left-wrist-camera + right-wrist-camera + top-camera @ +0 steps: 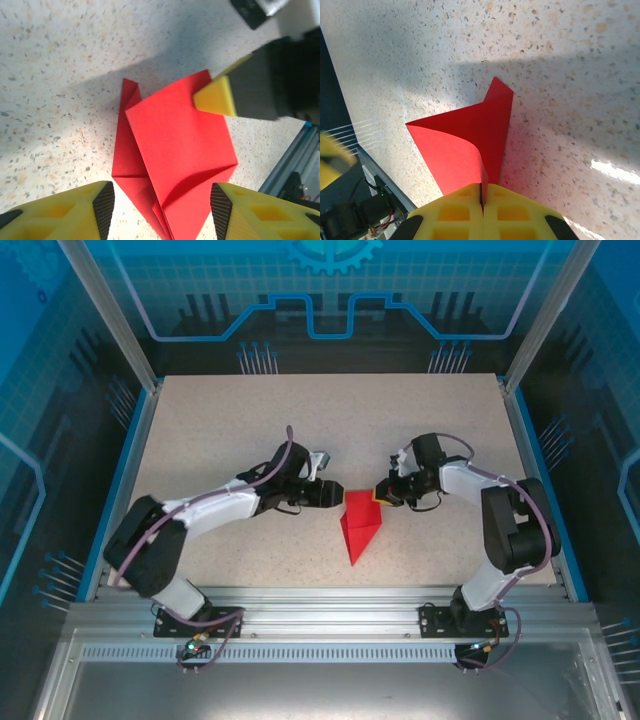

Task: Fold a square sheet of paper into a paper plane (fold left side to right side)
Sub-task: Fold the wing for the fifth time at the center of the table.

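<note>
The square sheet of paper (pixel 360 530) is bright red and creased into a pointed shape, its tip toward the near edge of the table. My right gripper (pixel 377 496) is shut on its far right corner, and a flap curls up from the table into the closed jaws (pixel 482 192). In the left wrist view this raised flap (pixel 180 145) lies over the lower layers, pinched at its corner by the right gripper's yellow fingertip (pixel 215 97). My left gripper (pixel 162 210) is open and hovers at the paper's left side (pixel 337 496), its fingers wide apart.
The speckled table (pixel 230 430) stretches out behind and to both sides of the paper. An aluminium rail (pixel 320 600) runs along the near edge, and blue borders (pixel 120 480) line the sides. The two grippers sit close together over the paper.
</note>
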Controlling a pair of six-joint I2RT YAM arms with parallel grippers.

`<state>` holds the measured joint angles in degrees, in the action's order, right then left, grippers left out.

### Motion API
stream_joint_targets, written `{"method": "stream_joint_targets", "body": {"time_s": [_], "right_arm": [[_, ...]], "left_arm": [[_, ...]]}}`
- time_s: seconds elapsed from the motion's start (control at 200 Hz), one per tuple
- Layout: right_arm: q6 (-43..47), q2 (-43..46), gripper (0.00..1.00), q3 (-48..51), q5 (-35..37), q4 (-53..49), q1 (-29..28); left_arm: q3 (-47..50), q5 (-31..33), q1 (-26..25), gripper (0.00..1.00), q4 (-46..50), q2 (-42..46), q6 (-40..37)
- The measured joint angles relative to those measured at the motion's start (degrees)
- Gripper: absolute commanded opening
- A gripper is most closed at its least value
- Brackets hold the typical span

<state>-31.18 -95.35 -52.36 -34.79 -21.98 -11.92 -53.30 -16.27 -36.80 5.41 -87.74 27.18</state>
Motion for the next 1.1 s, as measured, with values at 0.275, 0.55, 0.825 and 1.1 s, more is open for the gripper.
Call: {"method": "stream_joint_targets", "body": {"time_s": [0.275,0.55,0.825,1.1], "right_arm": [[-2.73,1.75,0.00,0.00,1.70,-2.12,-0.59],[-3.98,1.75,0.00,0.00,2.27,-2.27,-1.03],[-4.02,1.75,0.00,0.00,2.89,-2.27,-1.60],[-4.00,1.70,0.00,-0.04,2.91,-2.27,-1.62]], "left_arm": [[-1.51,13.97,-21.29,0.61,9.16,3.48,-1.62],[-12.92,23.08,-27.15,0.64,15.56,-9.64,-1.40],[-21.70,31.19,-29.07,0.64,22.97,-19.21,-1.09],[-23.45,35.98,-29.49,0.59,27.85,-22.25,-0.04]]}}
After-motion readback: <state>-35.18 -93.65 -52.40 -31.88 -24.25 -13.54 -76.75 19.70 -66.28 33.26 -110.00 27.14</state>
